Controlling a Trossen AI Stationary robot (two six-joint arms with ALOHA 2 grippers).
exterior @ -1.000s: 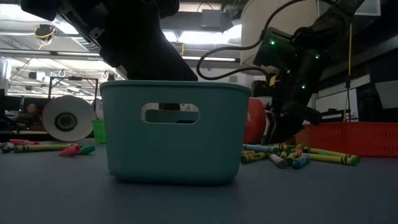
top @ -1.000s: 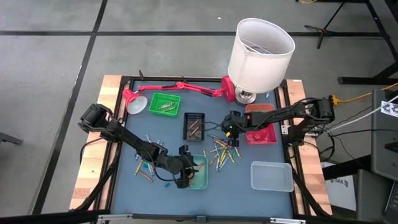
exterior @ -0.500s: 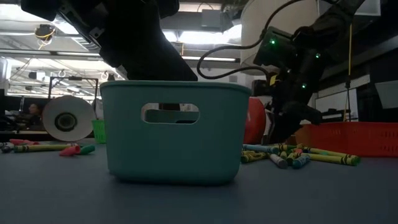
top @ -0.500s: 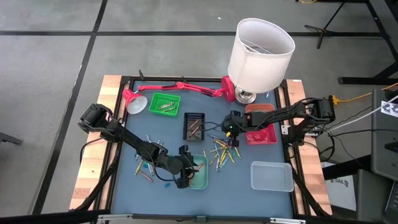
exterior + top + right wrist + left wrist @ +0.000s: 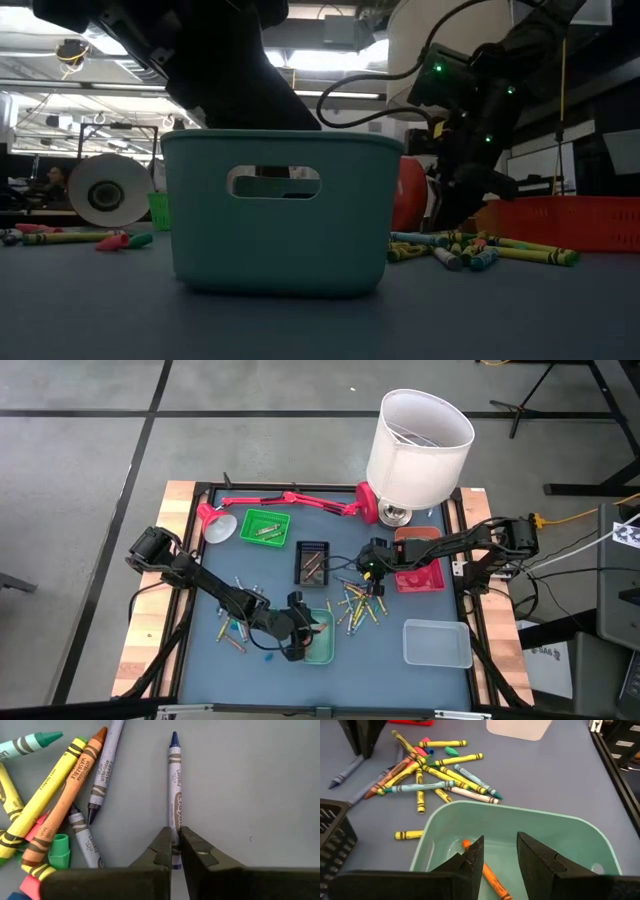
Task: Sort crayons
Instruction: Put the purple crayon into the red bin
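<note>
Crayons lie in a loose pile on the blue table, right of the middle, and they also show in the left wrist view as crayons. My right gripper points steeply down at the pile's far edge, shut on a blue crayon. My left gripper hangs open over the teal tray at the near middle. An orange crayon lies on that tray's floor below the fingers. In the low view the teal tray hides my left gripper's fingers. My right gripper pinches the blue crayon's wrapped body between its two fingertips, toward the blunt end. The fingers come from above, slanting down, in line with the crayon. The crayon lies flat on the table, its tip pointing away from the gripper.
A black tray, a green tray, a red tray and a clear tray stand around the pile. A red desk lamp and a white lampshade are at the far edge. More crayons lie near left.
My right gripper has shut on the blue crayon without shifting its place. The crayon stays flat on the table.
</note>
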